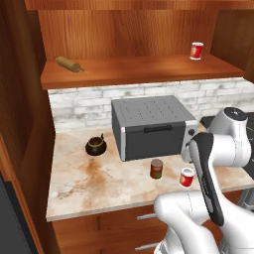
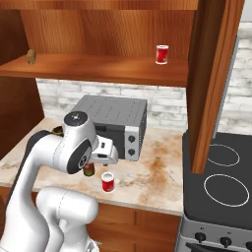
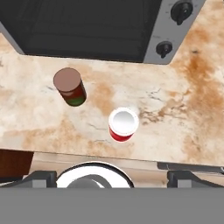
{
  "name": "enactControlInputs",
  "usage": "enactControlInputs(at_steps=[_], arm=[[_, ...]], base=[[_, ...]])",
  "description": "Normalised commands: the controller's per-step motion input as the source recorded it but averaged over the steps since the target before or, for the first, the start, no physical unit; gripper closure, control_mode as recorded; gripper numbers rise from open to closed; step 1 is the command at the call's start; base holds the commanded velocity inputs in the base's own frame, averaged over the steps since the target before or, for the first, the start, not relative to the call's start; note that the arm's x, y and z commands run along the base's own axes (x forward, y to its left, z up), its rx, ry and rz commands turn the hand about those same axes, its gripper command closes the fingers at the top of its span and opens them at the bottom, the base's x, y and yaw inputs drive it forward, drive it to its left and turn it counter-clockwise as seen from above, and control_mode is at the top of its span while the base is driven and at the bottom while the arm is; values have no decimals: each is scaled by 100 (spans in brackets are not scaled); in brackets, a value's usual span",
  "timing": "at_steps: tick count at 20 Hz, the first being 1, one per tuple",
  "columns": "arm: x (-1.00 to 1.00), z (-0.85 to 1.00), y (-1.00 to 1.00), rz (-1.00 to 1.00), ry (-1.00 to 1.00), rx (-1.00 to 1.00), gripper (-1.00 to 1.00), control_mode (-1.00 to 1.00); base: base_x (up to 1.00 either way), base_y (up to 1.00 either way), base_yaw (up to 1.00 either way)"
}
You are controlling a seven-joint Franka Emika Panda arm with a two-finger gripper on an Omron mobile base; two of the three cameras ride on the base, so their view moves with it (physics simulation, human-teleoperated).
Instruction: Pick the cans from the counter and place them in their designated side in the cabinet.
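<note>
Cans are the concern, but the risks are scaling with what is surrounding them, so starting big: the cabinet (image 1: pixel 134 69) is sitting high above the counter (image 1: pixel 99 183), and any lift to its shelf is likely passing close over the toaster oven (image 1: pixel 151 126), whose top and front corner are crowding the route; a low swing would probably be clipping it. The counter is carrying both remaining cans, the bright red one near its front edge, so a sideways nudge is risking a roll off the lip. The dark brownish-red can (image 3: pixel 70 86) with green label is standing just beside the oven front, leaving enough room for a finger on that side. The bright red can (image 3: pixel 123 124) is standing upright, white top facing the hand camera, apart from its neighbour and closer to the edge; an off-centre descent is likely tipping it. A similar red can (image 1: pixel 196 50) is already resting on the shelf's right side, and a careless placement could be knocking it. The gripper (image 3: pixel 112 177) is hovering above; its tips are spread wide, holding nothing.
</note>
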Motion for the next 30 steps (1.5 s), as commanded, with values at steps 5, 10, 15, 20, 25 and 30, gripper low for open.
enactControlInputs(at_steps=[5, 10, 15, 20, 25, 30], arm=[[11, -16, -2, 2, 1, 0, -100, -100], [9, -18, -7, 0, 3, 0, -100, -100], [14, -16, -7, 0, 3, 0, -100, -100], [16, -16, -2, 0, 2, 0, -100, -100], [14, -20, 0, 0, 2, 0, -100, -100], [9, -22, 0, 0, 3, 0, -100, -100]], base=[[0, 0, 0], [0, 0, 0], [0, 0, 0], [0, 0, 0], [0, 0, 0], [0, 0, 0]])
